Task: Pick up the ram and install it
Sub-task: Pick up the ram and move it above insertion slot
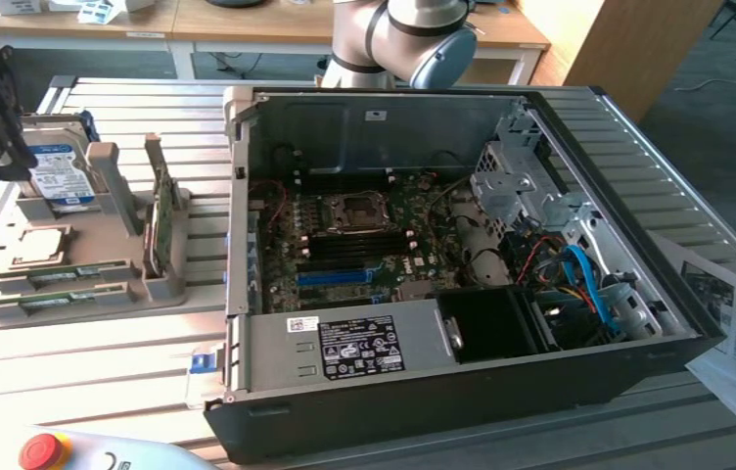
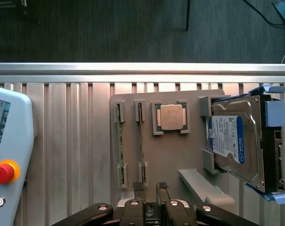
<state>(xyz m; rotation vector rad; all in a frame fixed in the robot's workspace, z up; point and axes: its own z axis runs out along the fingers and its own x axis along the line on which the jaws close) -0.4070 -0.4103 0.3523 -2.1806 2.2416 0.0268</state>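
Ribbed aluminium table [image 1: 120,362] with open PC case [image 1: 473,392], motherboard [image 1: 355,245] exposed. On exterior view's left, grey parts holder [image 1: 172,284] on table: hard drive [image 1: 62,181], CPU [image 1: 39,245], tall green card [image 1: 160,220], two sticks on edge in own slots. Ram stick [image 2: 141,141] next to CPU, second ram stick [image 2: 118,141] beyond it, both untouched. Gripper [image 2: 150,187] hovering above holder near hard drive, jaws parted, nothing between fingertips. Teach pendant [image 2: 3,141] with red stop button [image 2: 2,173] beside holder.

No wording can be read. The hard drive [image 2: 236,141] bears a blue-and-white label; the power supply [image 1: 342,348], at the case's [image 1: 473,411] six o'clock, a black label, print too small.
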